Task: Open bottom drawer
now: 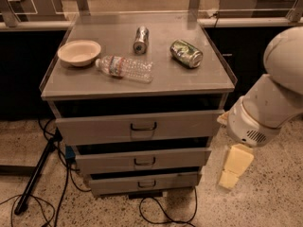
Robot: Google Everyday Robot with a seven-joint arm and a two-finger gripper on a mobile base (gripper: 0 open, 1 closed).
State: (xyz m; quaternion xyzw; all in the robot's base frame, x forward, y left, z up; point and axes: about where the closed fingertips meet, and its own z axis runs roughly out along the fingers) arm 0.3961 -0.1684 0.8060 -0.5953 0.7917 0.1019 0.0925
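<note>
I see the bottom drawer (118, 184) lowest in the stack, under two larger fronts. My tool (235, 167) hangs to its right, apart from it; it is fully open. Cables (166, 220) trail across the floor in front. A bottle (125, 68) lies on the surface (189, 79).

Water bottle label (115, 66): print shows, but we cannot read a word of it.
Green can (186, 53): we make out no brand.
Silver can (140, 39): nothing we can read.
End effector (235, 170): low, right of the bottom drawer (144, 183), apart from it; we see no marking.
</note>
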